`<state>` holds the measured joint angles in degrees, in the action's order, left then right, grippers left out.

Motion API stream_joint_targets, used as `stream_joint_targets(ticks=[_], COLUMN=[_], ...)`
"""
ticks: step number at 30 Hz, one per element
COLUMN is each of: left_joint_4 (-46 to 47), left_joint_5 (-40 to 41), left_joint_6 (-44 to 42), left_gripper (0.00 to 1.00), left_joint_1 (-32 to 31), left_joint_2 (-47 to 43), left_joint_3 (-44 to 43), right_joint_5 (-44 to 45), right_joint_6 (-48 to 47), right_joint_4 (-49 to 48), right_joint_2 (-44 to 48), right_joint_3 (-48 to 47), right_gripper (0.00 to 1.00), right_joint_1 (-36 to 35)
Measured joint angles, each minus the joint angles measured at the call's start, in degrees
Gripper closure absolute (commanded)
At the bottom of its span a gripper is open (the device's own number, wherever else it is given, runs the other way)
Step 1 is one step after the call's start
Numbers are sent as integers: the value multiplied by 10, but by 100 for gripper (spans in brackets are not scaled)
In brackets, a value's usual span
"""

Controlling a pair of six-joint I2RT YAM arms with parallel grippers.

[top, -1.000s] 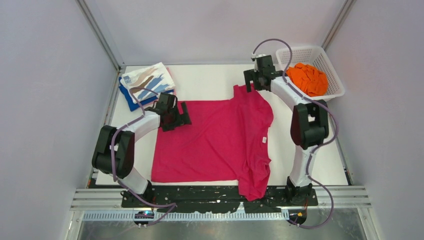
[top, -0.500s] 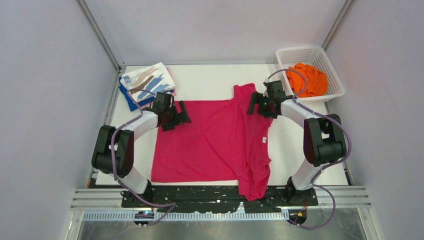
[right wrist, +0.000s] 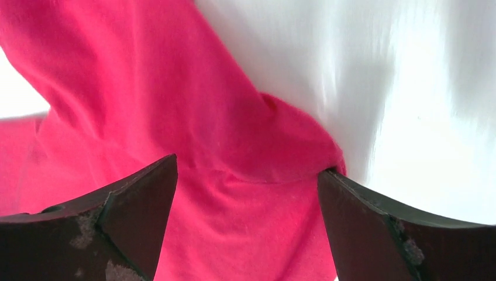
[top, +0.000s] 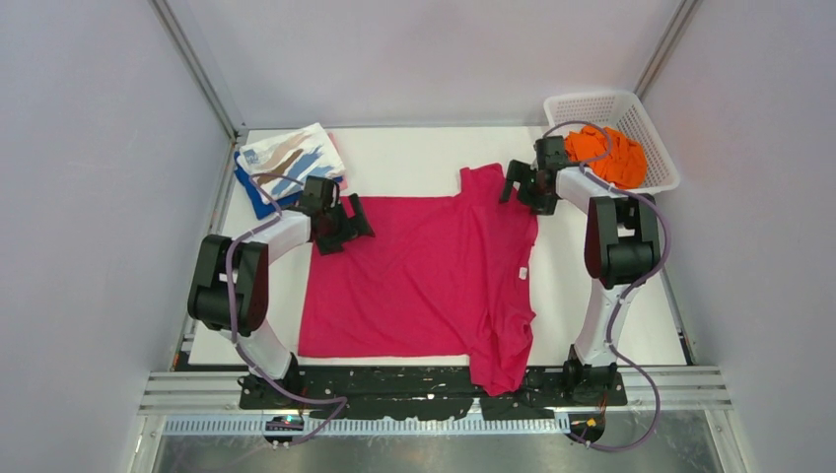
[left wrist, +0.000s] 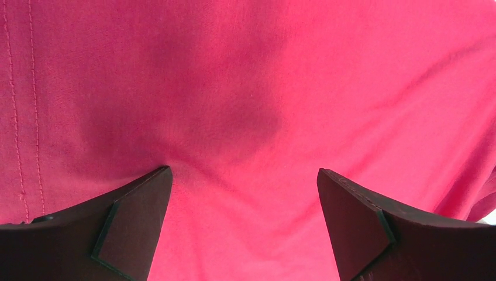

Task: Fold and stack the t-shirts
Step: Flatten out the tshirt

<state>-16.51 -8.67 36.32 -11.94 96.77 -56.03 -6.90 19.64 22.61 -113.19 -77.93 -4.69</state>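
The magenta t-shirt (top: 424, 276) lies spread on the white table with its white neck label (top: 520, 276) up. It fills the left wrist view (left wrist: 263, 88) and shows in the right wrist view (right wrist: 175, 117). My left gripper (top: 340, 225) is open, jaws down on the shirt's far left corner (left wrist: 243, 193). My right gripper (top: 522, 192) is open, its jaws straddling a bunched fold at the shirt's far right shoulder (right wrist: 245, 193). A folded white shirt with brown and blue streaks (top: 291, 158) lies on a blue one (top: 258, 197) at the far left. The orange shirt (top: 606, 153) lies in the basket.
The white lattice basket (top: 662, 148) stands at the far right corner. The shirt's near sleeve (top: 503, 370) hangs over the table's front edge onto the black rail. Metal frame posts stand at both far corners.
My right gripper came down from the far table edge to the shirt's far right shoulder. The left arm shifted only slightly at the shirt's far left corner.
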Motion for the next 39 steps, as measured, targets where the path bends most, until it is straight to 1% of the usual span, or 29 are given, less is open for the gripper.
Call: stream_joint_targets(ticks=[7,12,15,18,19,24,27,29,32,35,39], left_joint_4=[-1,-5,-8,-15,-17,-14,-7,-4,-3,2,7], left_joint_5=[-8,-10,-13,-13,-13,-12,-16,-21,-32,-41,-48], left_joint_6=[8,8,8,8,8,10,10,10,10,10,10], left_gripper=[0,0,0,0,0,0,0,0,0,0,0], left_joint_1=[17,27,30,30,30,30,29,29,29,28,28], left_joint_2=[23,28,26,10,0,-86,-110,-111,-106,-100,-97], left_joint_3=[-25,-34,-34,-31,-28,9,33,45,57,58,58], right_joint_5=[0,-2,7,21,26,38,28,14,-7,-26,-49], right_joint_6=[-2,-27,-43,-49,-49,-19,3,15,25,31,33], right_joint_4=[39,67,80,78,71,42,21,14,9,-3,-49], right_joint_2=[-81,-92,-76,-11,26,252,337,356,355,348,322], right_joint_3=[-126,-161,-166,-118,-84,127,241,298,345,358,358], right_gripper=[5,5,5,5,5,5,5,5,5,5,5], right_joint_1=[8,8,8,8,8,8,9,9,10,10,9])
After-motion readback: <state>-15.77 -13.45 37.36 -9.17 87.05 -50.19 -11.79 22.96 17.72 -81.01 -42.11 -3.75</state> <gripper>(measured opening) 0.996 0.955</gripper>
